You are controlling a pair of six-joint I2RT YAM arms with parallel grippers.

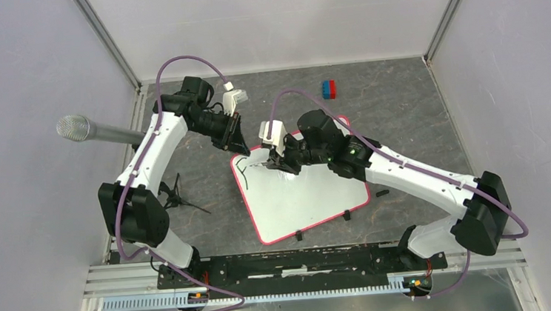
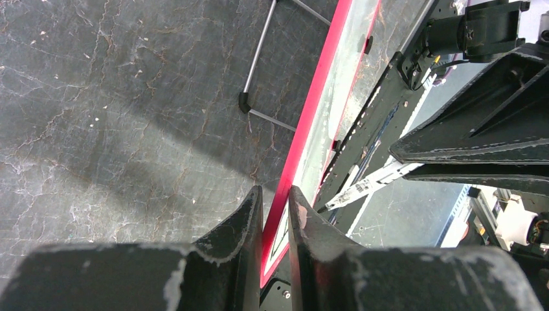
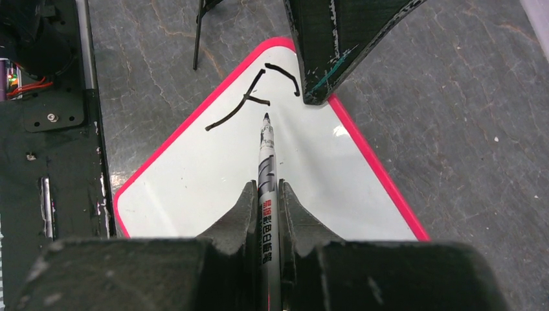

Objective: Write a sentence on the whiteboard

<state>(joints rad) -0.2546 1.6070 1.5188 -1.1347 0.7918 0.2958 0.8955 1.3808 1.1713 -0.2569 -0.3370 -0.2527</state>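
Observation:
The whiteboard [image 1: 313, 197] lies slanted at mid-table, white with a red-pink rim. Near its far left corner the sentence [image 3: 249, 100] is only a few black strokes, seen faintly from above as well [image 1: 242, 169]. My left gripper [image 1: 236, 140] is at that corner, and the left wrist view shows its jaws [image 2: 275, 191] shut on the whiteboard's red rim [image 2: 311, 110]. My right gripper [image 3: 266, 188] is shut on a grey marker [image 3: 267, 155], whose black tip sits a little off the board's surface [image 3: 194, 181] just below the strokes. From above, the right gripper [image 1: 282, 162] hovers over the board's far end.
A red and blue block [image 1: 328, 89] lies at the back. A microphone [image 1: 85, 129] juts in from the left, with a small black tripod [image 1: 177, 197] beside the left arm. Black clips [image 1: 298, 235] sit on the board's near edge, and a small black piece [image 1: 382, 192] lies to its right.

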